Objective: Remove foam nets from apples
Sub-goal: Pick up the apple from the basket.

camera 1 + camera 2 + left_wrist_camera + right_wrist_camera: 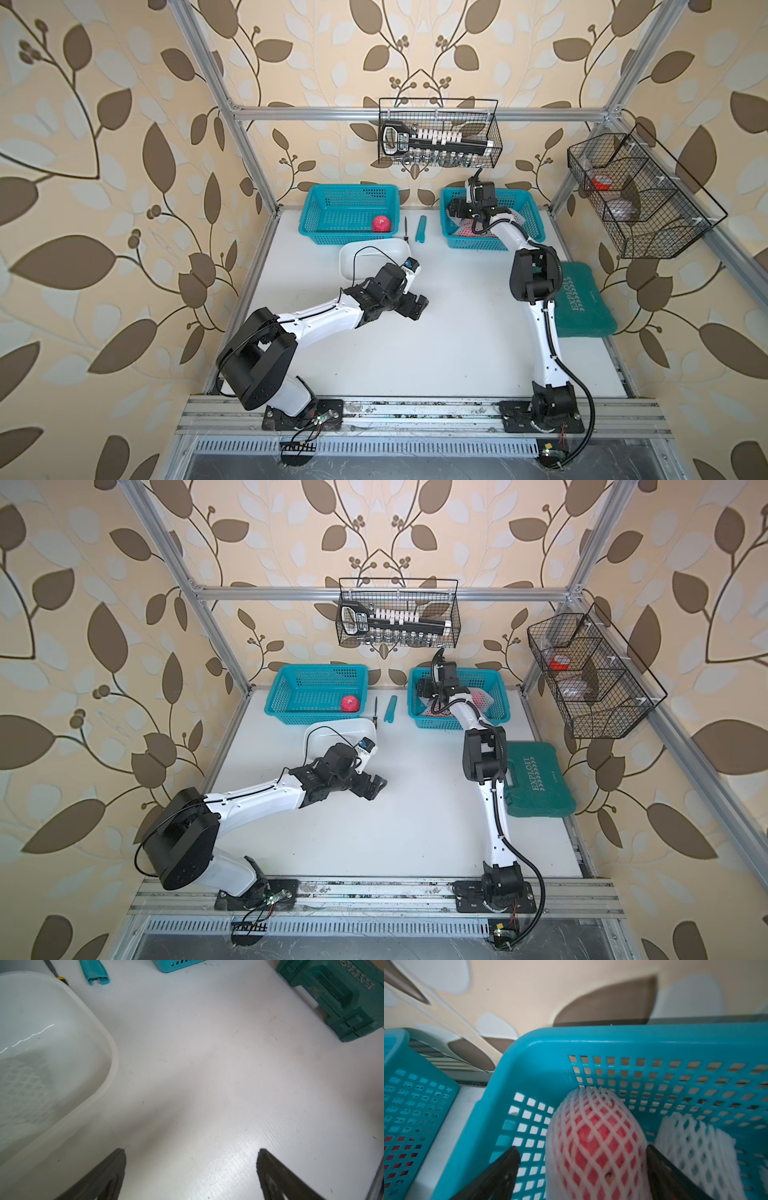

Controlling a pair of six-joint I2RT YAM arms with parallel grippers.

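Right gripper (582, 1150) hangs spread astride a netted apple (591, 1136) in the far right teal basket (633, 1043) — off-centre, nearer one side of the foam net (593, 1101). Centre it, then close softly — firm enough to hold, not bruise.

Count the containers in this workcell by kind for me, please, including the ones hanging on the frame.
teal perforated baskets: 2
white tub: 1
green tool case: 1
black wire baskets: 2
Total: 6
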